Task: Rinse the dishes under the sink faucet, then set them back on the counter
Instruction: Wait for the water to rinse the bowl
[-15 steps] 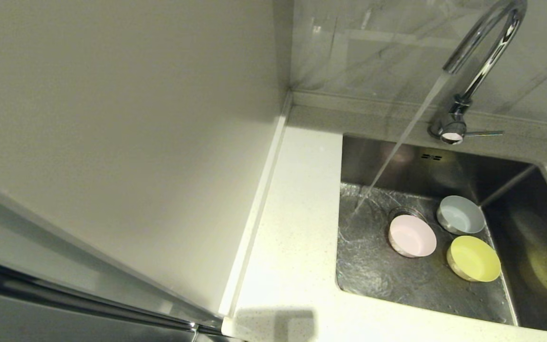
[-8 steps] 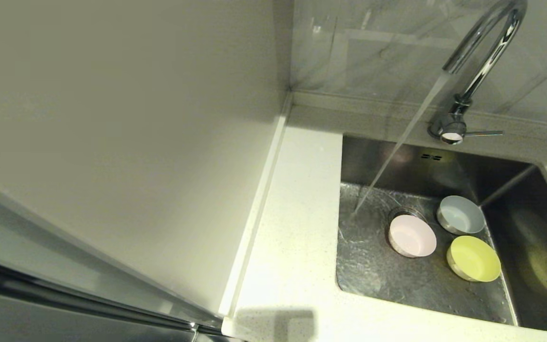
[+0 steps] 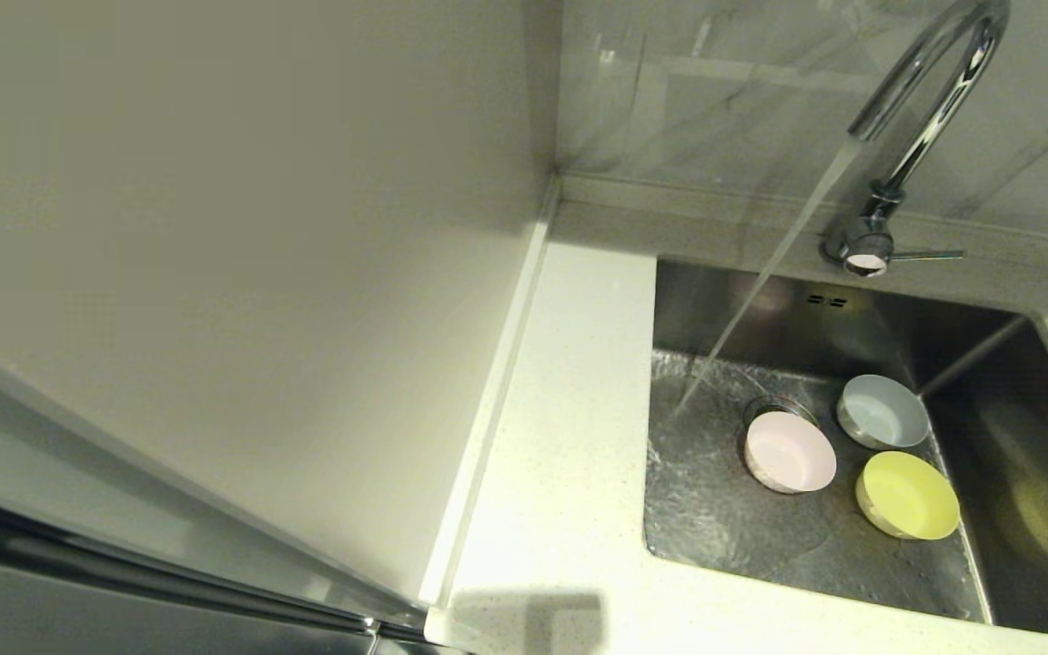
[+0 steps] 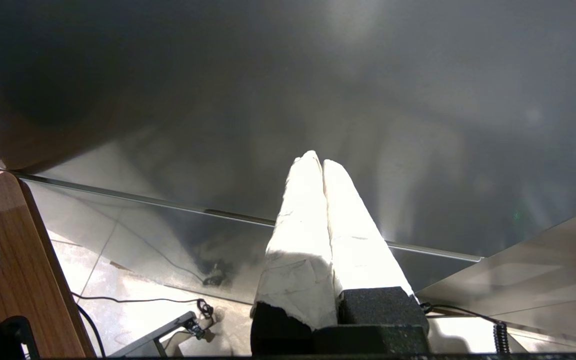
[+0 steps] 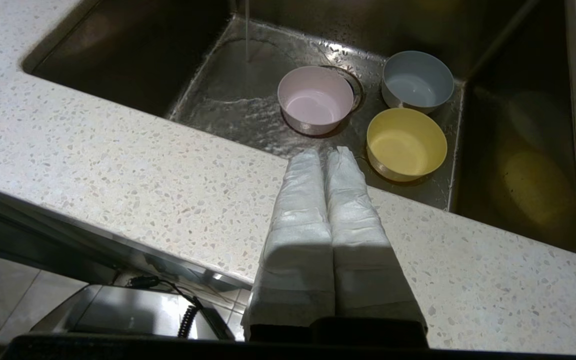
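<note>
Three small bowls stand upright on the floor of the steel sink: a pale pink bowl by the drain, a blue-grey bowl behind it, and a yellow-green bowl nearest the front. The chrome faucet runs, its stream landing left of the pink bowl. My right gripper is shut and empty, hovering over the speckled counter at the sink's front edge, short of the yellow-green bowl and blue-grey bowl. My left gripper is shut and parked low beside a grey panel.
A tall pale cabinet side rises left of the counter strip. The faucet's side lever points right. A tiled wall backs the sink. A wooden board and floor cables lie below the left arm.
</note>
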Controlling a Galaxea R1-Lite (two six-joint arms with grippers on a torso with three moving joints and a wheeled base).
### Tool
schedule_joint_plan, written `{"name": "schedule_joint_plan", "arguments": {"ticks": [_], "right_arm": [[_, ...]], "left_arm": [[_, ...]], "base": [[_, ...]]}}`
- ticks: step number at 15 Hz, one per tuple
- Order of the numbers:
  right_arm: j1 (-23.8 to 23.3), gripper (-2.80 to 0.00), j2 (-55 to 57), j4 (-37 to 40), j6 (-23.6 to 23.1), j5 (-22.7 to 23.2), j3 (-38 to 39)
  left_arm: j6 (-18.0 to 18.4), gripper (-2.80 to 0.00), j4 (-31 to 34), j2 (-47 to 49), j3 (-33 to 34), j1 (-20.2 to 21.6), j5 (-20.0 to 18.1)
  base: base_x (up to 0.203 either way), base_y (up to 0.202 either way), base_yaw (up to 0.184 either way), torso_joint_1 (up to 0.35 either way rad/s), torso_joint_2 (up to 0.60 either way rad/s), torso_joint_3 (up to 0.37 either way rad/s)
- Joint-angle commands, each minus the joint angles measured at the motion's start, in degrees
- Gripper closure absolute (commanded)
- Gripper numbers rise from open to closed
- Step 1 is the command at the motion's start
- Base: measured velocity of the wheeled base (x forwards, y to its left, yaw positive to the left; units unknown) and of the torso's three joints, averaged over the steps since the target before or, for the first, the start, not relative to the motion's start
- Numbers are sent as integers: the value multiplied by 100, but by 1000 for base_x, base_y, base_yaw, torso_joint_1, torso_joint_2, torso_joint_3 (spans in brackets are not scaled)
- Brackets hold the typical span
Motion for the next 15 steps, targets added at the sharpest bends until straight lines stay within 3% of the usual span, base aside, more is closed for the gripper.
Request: {"name": "schedule_joint_plan", "arguments": {"ticks": [1, 15], "right_arm": [[2, 0, 7, -2, -4, 5, 0], [2, 0, 7, -2, -4, 5, 0]], "left_arm": [[-3, 0, -3, 0, 18, 1, 0], [-3, 0, -3, 0, 18, 1, 0]], "base": [[0, 0, 0, 0, 0, 0], [0, 0, 0, 0, 0, 0]]}}
